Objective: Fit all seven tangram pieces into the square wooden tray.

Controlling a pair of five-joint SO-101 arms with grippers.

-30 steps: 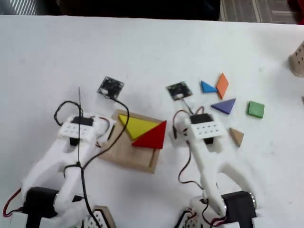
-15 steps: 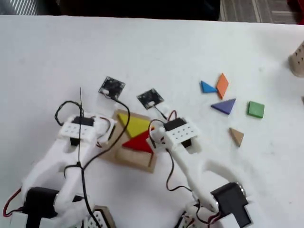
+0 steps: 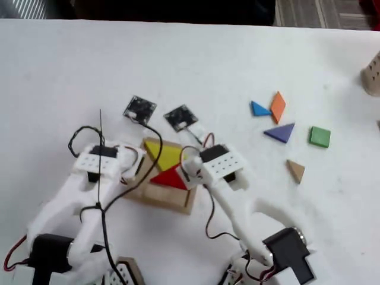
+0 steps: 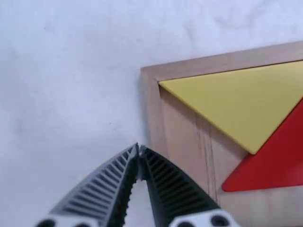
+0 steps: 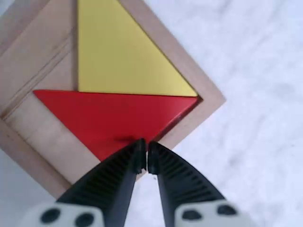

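The square wooden tray [image 3: 159, 193] lies between my two arms. It holds a yellow triangle [image 3: 164, 154] and a red triangle [image 3: 168, 177], the red one's long side touching a short side of the yellow one. My right gripper [image 3: 190, 172] is shut, its tips [image 5: 144, 150] on the red triangle [image 5: 113, 116] by the tray's right rim [image 5: 208, 101]. My left gripper [image 3: 138, 165] is shut too, tips [image 4: 139, 154] beside the tray's left rim [image 4: 149, 104], near the yellow triangle [image 4: 236, 101]. Off to the right lie a blue triangle [image 3: 259, 108], orange parallelogram [image 3: 278, 106], purple triangle [image 3: 281, 132], green square [image 3: 319, 136] and tan triangle [image 3: 295, 171].
Two small black boards [image 3: 140, 109] [image 3: 181, 117] stick out ahead of the arms' wrists. Black cables [image 3: 101, 178] loop over the left arm. A wooden object [image 3: 372, 74] stands at the right edge, and a small wooden block [image 3: 130, 270] sits at the bottom.
My right arm has swung left from beside the tray to over its right part. The red triangle has shifted left, off the right rim and further into the tray. The left arm has kept still.
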